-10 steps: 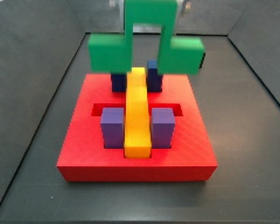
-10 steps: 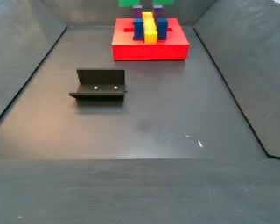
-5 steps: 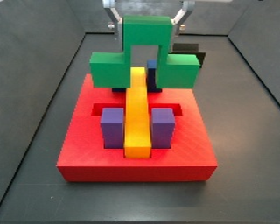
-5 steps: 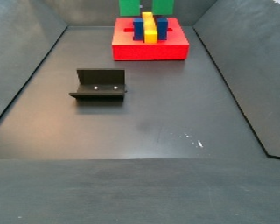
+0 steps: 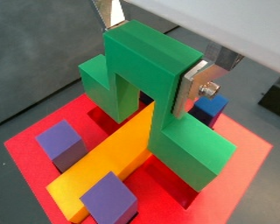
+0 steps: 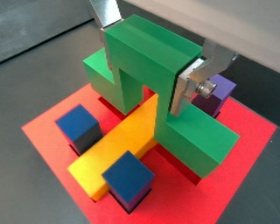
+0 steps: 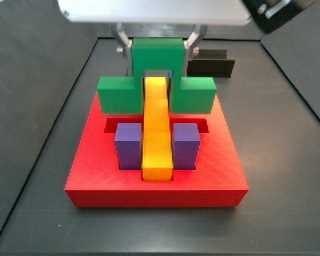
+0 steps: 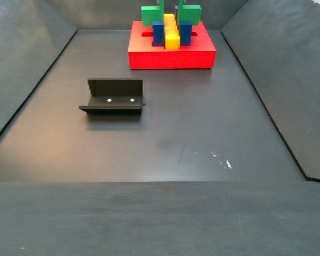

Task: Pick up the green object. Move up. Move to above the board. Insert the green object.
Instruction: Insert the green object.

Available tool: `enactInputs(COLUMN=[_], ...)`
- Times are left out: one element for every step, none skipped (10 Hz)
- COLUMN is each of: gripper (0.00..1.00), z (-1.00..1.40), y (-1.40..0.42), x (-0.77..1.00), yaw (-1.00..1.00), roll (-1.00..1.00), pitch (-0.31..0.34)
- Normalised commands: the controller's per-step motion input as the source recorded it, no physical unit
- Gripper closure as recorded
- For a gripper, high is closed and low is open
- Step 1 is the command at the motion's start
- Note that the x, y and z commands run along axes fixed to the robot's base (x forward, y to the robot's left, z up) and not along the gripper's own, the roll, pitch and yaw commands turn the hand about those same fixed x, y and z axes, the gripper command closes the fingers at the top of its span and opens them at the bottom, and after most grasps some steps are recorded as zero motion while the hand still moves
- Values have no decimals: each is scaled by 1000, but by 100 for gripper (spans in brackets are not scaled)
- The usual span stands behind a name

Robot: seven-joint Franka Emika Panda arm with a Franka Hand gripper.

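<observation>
My gripper (image 7: pixel 156 38) is shut on the green object (image 7: pixel 155 86), with a silver finger on each side of its taller centre block. The grip shows in both wrist views (image 5: pixel 149 52) (image 6: pixel 147 51). The green object (image 5: pixel 178 144) is over the middle of the long yellow bar (image 7: pixel 155 125), one cube leg on each side, just above the red board (image 7: pixel 156 180). Purple blocks (image 7: pixel 128 144) flank the bar near the front. In a side view the board (image 8: pixel 172 57) lies far back, with the green object (image 8: pixel 152 15) above it.
The dark L-shaped fixture (image 8: pixel 113 97) stands on the dark floor left of the middle. It also shows just behind the board in a side view (image 7: pixel 214 64). Sloping dark walls (image 8: pixel 23 80) close in the floor on both sides.
The gripper has come down with the green object. It hung above the board's middle before and now sits low over the yellow bar, its legs still above the board.
</observation>
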Motion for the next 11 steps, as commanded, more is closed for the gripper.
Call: enactInputs(gripper=[100,100,100,100,100,100,100,100,100,100,100], z=[-134,-154,-220,-257,-214,-197,-154,-157,-171,-114,-103], y=[-91,-89,0,0,0,0,-49,-49,-57,-140,-183], x=[23,89,226,280,351,197,26,-71,-174,-54,0], yaw=[129,91,71,60,49,34,0,0,0,0,0], roll=[0,33,130,181,199,231,214,157,99,33,13], pitch=[-30,0,0,0,0,0,0,-19,-71,-94,-99])
